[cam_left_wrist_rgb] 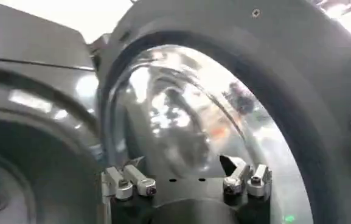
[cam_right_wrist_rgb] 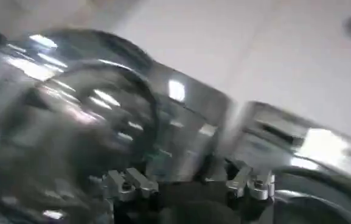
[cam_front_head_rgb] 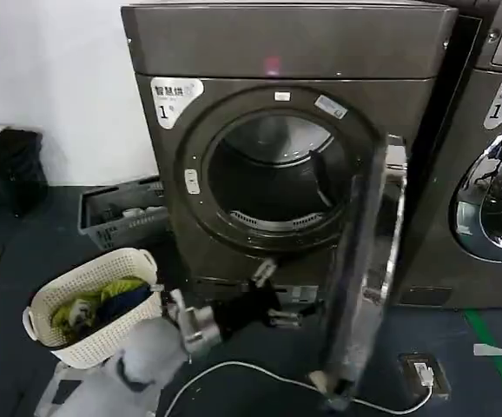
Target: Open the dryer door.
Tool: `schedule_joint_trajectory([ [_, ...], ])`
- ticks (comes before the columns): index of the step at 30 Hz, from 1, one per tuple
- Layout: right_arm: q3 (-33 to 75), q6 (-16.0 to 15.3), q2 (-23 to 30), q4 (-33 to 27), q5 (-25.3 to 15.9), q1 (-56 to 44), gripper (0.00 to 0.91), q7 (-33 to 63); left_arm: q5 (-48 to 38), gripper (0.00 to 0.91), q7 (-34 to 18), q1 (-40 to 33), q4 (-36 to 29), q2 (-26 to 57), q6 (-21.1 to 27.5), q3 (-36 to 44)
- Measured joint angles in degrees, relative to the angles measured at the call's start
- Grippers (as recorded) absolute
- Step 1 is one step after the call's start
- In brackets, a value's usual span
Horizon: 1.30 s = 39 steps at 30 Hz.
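- The laundry basket (cam_front_head_rgb: 90, 304) stands on the floor, left of the left gripper (cam_front_head_rgb: 273, 300), well apart from it.
- The left gripper hangs low before the dryer, fingers apart and holding nothing; the dryer door (cam_front_head_rgb: 364, 261) is just to its right, swung wide open, its inner face close before the fingers (cam_left_wrist_rgb: 129, 181).
- Risk: the free door may swing back on the arm.
- The right gripper (cam_right_wrist_rgb: 187, 182) has its fingers apart too.
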Motion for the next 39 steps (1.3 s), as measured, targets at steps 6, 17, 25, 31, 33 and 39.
schedule_joint_trajectory([
  [6,5.02,0.30,1.94,-1.26,-6.59,-1.23,0.907,18.46,-0.25,0.907,0.00,-4.74,3.10,-2.23,-0.50,5.75],
  [17,11.74,-11.25,4.33,-0.39,-19.86,-0.49,0.907,50.63,1.01,0.907,-0.35,-11.82,9.08,-8.39,-0.53,14.83],
  [25,17.56,-14.34,3.87,-0.74,-26.60,-0.13,0.907,59.46,2.61,0.907,-0.35,-15.79,12.93,-15.03,-0.28,20.35],
  [31,20.54,-17.57,4.85,-0.97,-25.48,-0.50,0.907,60.34,3.80,0.907,-0.60,-18.77,16.46,-20.25,-0.46,23.96],
  [33,21.23,-18.24,5.22,-1.15,-25.47,-0.74,0.907,60.04,4.53,0.907,-0.76,-19.78,18.19,-22.08,-0.59,25.12],
  [39,22.66,-17.29,5.75,-1.83,-25.63,-1.19,0.907,59.37,8.04,0.907,-2.49,-21.96,24.87,-28.72,-0.85,27.70],
])
